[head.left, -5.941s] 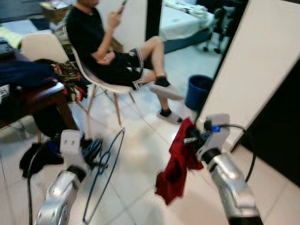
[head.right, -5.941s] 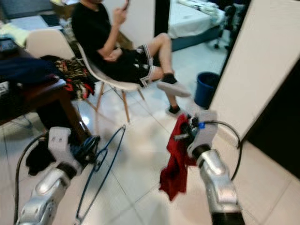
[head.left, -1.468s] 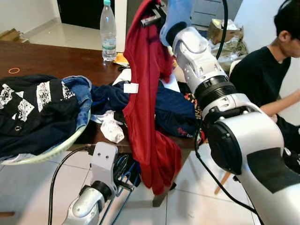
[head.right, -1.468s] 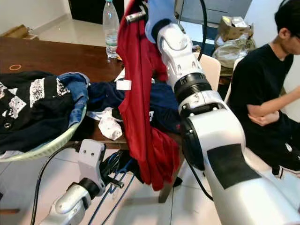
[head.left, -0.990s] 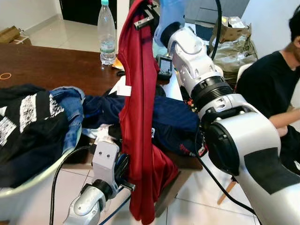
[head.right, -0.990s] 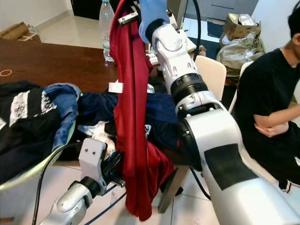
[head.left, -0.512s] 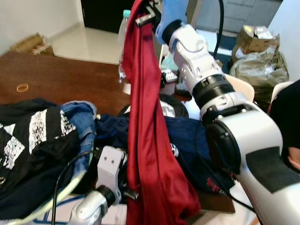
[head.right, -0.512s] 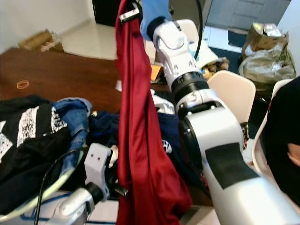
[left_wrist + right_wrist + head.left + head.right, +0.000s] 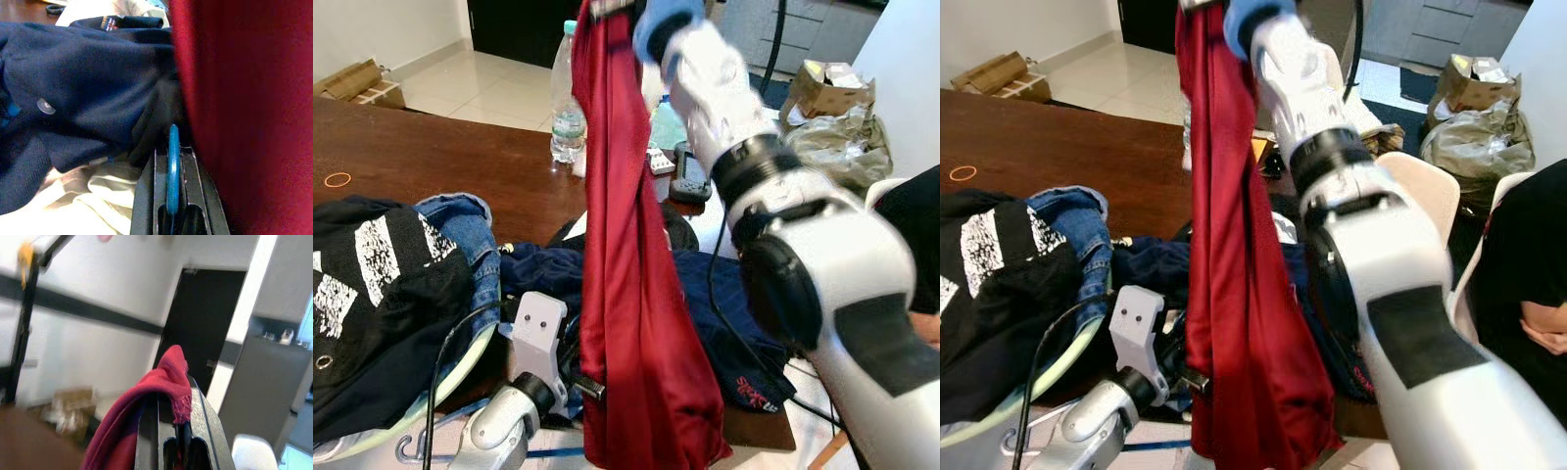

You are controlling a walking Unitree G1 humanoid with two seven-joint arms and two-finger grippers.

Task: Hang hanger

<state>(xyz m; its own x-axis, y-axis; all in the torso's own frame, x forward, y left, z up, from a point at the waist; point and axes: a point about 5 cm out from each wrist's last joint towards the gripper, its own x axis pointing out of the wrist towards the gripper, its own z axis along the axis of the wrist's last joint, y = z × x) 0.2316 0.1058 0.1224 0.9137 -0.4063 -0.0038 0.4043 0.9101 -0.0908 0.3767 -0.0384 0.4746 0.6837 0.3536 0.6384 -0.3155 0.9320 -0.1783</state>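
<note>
Red shirt (image 9: 631, 294), pinched high in right gripper (image 9: 171, 418) fingers above desk (image 9: 421, 157). Blue hanger (image 9: 172, 166), clamped in left gripper (image 9: 582, 384) fingers beside shirt, low. Not yet threaded; hanging likely pending.

Glossy white right arm (image 9: 822, 255) with black joint bands, black cables, white left wrist housing (image 9: 536, 328)
</note>
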